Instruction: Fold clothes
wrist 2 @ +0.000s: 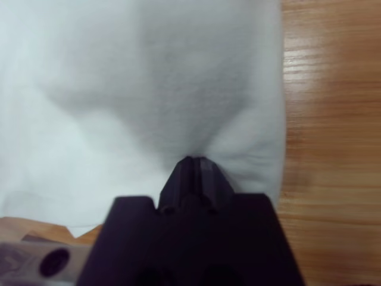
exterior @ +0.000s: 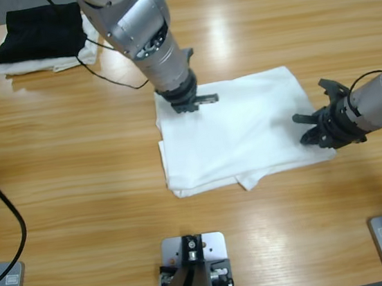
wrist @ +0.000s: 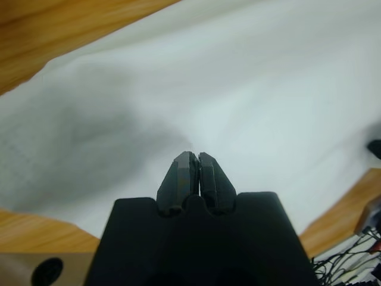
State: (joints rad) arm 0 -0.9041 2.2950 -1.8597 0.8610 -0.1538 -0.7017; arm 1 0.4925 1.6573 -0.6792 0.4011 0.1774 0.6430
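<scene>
One white T-shirt [exterior: 238, 130] is seen folded into a rough rectangle, lying flat on the wooden table [exterior: 69, 172] a little right of the middle. Its lower edge shows layered folds, with a small flap protruding at the bottom.

Two arms are counted. The left gripper [exterior: 187, 103] comes down from the top of the high view and is placed at the shirt's upper left corner. In the left wrist view the left gripper [wrist: 197, 156] is seen with its jaws pressed together, tips just over or on the white cloth [wrist: 256, 89]; whether any cloth is caught between them cannot be told. The right gripper [exterior: 315, 128] enters from the right edge and is placed at the shirt's right edge. In the right wrist view the right gripper [wrist 2: 193, 159] is seen closed, with the cloth [wrist 2: 137, 77] gathered into a pucker at the tips, so a pinch of shirt edge is held.

Other things: one pile is noted at the table's far left corner, well apart from the shirt, made of one black folded garment [exterior: 41, 30] stacked on one white folded item [exterior: 35, 65]. One thin black cable [exterior: 110, 79] is draped across the table from the pile toward the left arm. A second, thicker black cable [exterior: 7, 207] curves along the left edge. Nothing lies between the grippers and the shirt.
</scene>
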